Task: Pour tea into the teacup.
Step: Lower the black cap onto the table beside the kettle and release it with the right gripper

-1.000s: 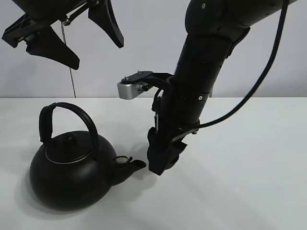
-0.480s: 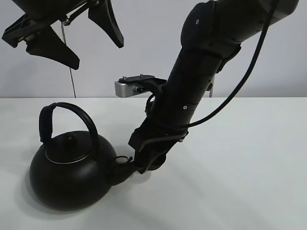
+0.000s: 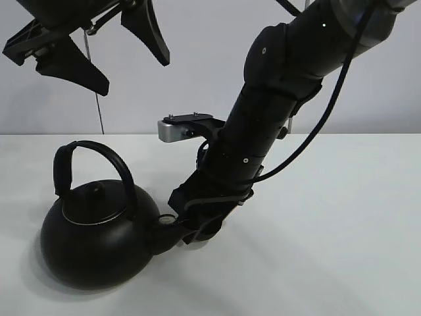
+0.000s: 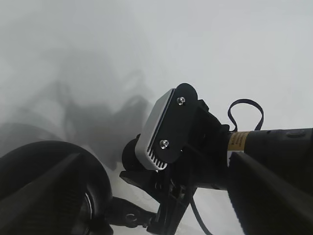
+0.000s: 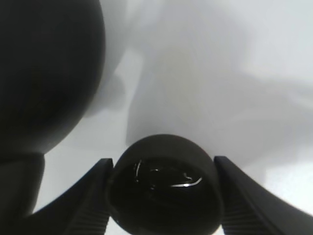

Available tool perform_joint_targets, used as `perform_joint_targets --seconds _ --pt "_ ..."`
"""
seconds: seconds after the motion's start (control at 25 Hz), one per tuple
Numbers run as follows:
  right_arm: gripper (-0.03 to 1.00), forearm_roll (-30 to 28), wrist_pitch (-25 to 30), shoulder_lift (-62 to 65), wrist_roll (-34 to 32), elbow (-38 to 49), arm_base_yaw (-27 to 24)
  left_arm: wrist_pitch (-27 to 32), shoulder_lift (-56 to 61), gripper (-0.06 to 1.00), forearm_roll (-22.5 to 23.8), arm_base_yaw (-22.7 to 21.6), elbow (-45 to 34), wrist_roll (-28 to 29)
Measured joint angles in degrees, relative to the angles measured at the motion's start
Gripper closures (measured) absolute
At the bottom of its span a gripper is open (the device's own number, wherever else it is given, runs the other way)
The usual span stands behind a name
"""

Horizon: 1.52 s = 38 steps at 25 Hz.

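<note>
step: place cup for pour | right fingers [image 5: 93, 196] clamped on cup [image 5: 164, 191], low by table [image 3: 329, 230], just beside kettle [image 3: 92, 243] spout [image 3: 172, 234] | left fingers [image 3: 148, 29] apart, high above kettle | advice: hold cup level, seat flat, then release without nudging spout

Nothing legible; the yellow label [image 4: 238, 141] on the right arm [image 4: 274, 147] perhaps carries print, too blurred.

So the kettle [image 3: 99, 237] sits on the table [image 3: 342, 230] over on the left, spout [image 3: 170, 232] pointing right. Just right of the spout tip, low by the tabletop, the teacup [image 5: 164, 183] sits between the right gripper's [image 3: 200, 230] fingers. The left gripper [image 3: 131, 74] hangs high above the kettle, well apart from it.
</note>
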<state>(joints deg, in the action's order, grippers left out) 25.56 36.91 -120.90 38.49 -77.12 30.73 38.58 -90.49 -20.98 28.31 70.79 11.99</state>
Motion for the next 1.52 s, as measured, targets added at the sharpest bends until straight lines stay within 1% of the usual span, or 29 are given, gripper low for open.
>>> perform_joint_targets --seconds 1.0,1.24,1.52 --pt "0.57 0.0 -0.8 -0.3 -2.5 0.0 0.0 0.0 0.0 0.37 0.0 0.0 0.0 0.0" --pt "0.57 0.0 1.1 -0.3 -2.8 0.0 0.0 0.0 0.0 0.37 0.0 0.0 0.0 0.0" --pt "0.57 -0.5 1.3 -0.3 -3.8 0.0 0.0 0.0 0.0 0.37 0.0 0.0 0.0 0.0"
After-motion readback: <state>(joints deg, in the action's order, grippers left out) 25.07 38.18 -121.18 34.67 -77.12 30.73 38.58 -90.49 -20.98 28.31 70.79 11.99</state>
